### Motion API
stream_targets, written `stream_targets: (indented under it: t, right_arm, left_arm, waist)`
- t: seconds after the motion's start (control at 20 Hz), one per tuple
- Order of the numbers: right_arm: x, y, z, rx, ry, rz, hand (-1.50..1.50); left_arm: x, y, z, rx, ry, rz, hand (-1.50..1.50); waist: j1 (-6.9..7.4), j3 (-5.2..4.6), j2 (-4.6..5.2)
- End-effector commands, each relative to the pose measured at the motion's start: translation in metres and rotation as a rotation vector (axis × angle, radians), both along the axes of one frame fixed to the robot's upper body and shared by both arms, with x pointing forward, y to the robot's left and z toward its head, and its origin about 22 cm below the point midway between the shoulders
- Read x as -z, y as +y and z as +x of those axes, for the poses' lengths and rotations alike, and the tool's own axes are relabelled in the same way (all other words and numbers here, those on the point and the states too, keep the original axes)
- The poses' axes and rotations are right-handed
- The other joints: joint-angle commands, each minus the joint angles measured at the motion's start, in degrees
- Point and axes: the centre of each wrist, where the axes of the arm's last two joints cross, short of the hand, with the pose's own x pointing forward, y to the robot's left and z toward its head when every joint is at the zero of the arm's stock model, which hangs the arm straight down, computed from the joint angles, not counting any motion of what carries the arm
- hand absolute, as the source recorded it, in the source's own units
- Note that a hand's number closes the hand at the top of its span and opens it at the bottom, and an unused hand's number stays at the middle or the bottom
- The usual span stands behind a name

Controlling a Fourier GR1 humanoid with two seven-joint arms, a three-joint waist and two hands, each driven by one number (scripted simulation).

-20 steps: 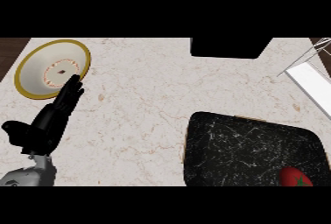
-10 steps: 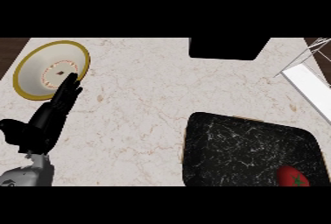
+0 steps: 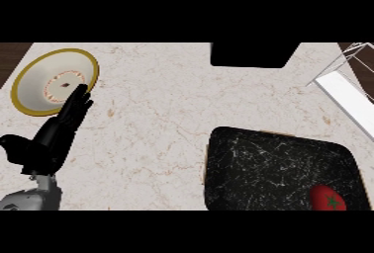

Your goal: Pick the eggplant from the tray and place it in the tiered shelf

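The left hand [image 3: 55, 133] rests open, straight fingers at the plate [image 3: 33, 81], because the red vegetable [image 3: 329, 198] (presumably the eggplant) lies far to its right, low in the tray [image 3: 270, 158], probably the unseen right hand's job.

Left hand [image 3: 47, 146] shows at lower left, open. Fingers [image 3: 76, 106] straight and close together, pointing up and slightly right. Thumb [image 3: 13, 143] spread to the left. Grey forearm [image 3: 33, 197] enters from the lower edge.

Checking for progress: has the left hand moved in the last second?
No. The left hand is open, its fingertips over the lower right rim of the plate, just as before.
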Motion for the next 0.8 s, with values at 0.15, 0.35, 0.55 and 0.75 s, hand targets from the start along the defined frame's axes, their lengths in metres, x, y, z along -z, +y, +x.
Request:
stream_targets:
  t: [0.15, 0.35, 0.55, 0.75]
  right_arm:
    - [0.026, -0.014, -0.007, 0.298, -0.025, -0.137, 1.50]
    - [0.051, -0.033, -0.011, 0.308, 0.615, -0.032, -1.50]
    - [0.005, -0.024, -0.009, 0.464, 0.383, -0.018, -1.50]
    - [-0.011, -0.007, -0.006, 0.394, 0.270, -0.091, -1.50]
  left_arm:
    - [-0.004, 0.013, -0.001, -0.016, -0.003, 0.011, 0.00]
    - [-0.005, 0.004, 0.001, -0.025, 0.001, 0.008, 0.00]
    - [-0.009, 0.015, -0.008, -0.018, -0.004, 0.015, 0.00]
    - [0.005, 0.010, -0.011, -0.025, 0.017, 0.002, 0.00]
  waist:
    - [-0.59, 0.84, 0.74]
    - [-1.50, 0.68, 0.31]
    - [-0.71, 0.83, 0.29]
    - [-1.05, 0.84, 0.27]
